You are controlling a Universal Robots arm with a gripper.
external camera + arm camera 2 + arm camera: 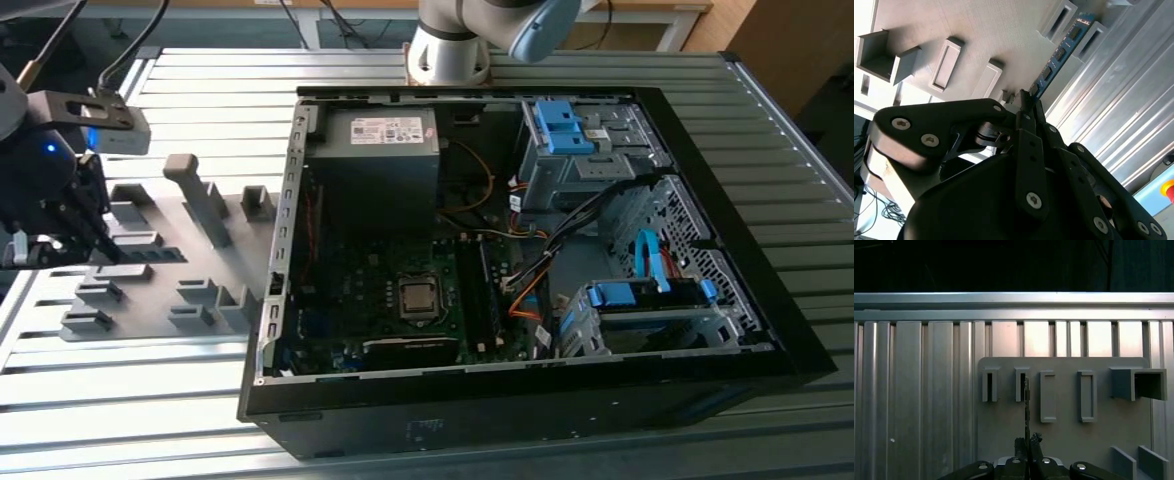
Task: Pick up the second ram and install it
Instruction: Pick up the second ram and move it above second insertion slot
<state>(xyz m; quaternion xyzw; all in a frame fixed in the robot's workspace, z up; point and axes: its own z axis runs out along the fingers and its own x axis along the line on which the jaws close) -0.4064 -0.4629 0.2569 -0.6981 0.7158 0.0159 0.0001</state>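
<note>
The second ram [1061,50] is a long, thin, blue board with black chips, and it runs out from my fingertips between two grey slotted blocks. In the first wrist view it shows edge-on as a thin dark line [1027,405] above the grey fixture plate [1069,440]. My gripper [1026,102] is shut on its near end, with the fingers [1034,440] pinched on both faces. In the exterior view my gripper [96,245] hangs over the fixture plate at the far left, with the ram [160,253] sticking out toward the computer case. I cannot tell whether the ram is clear of the blocks.
An open computer case [280,250] lies at the exterior view's right of the fixture, with its motherboard [400,300] exposed. Grey upright blocks [200,200] stand on the fixture plate [147,300] between my gripper and the case. The table is ribbed aluminium [120,370].
</note>
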